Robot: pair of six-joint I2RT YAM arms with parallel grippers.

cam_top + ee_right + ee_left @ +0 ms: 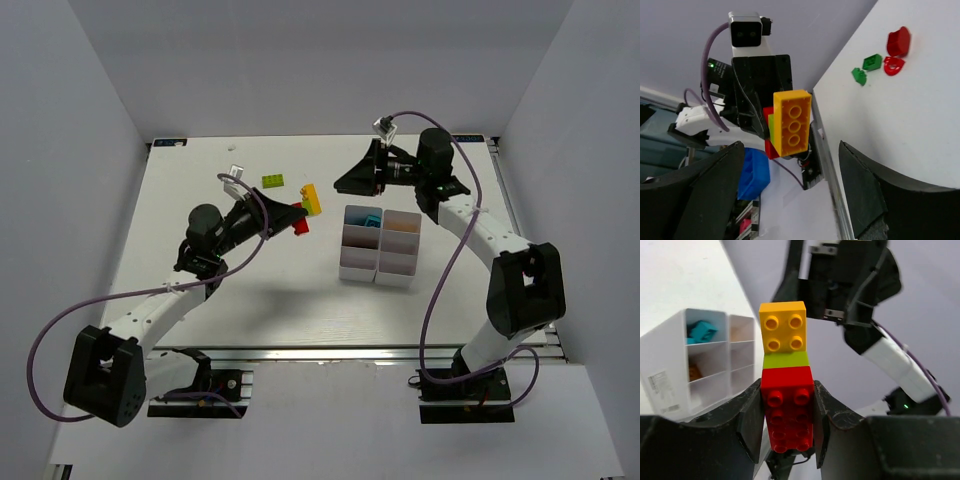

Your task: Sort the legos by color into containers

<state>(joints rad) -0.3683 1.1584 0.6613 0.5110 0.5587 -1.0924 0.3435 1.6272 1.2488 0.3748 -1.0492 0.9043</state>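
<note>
My left gripper (297,214) is shut on the red bottom brick (788,410) of a stack, with a lime green brick (786,360) and a yellow brick (784,326) on top. It holds the stack above the table, left of the white containers (380,262). The stack also shows in the right wrist view, yellow brick (791,122) foremost. My right gripper (342,183) is open and empty, just right of the stack and facing it, behind the containers. A cyan brick (701,331) lies in a far bin. A loose lime green brick (273,181) lies on the table.
Small green pieces (872,62) and red pieces (898,40) lie on the white surface in the right wrist view. A blue block (752,172) sits beyond the table's edge rail. Something orange-brown (695,372) lies in a middle bin. White walls enclose the table.
</note>
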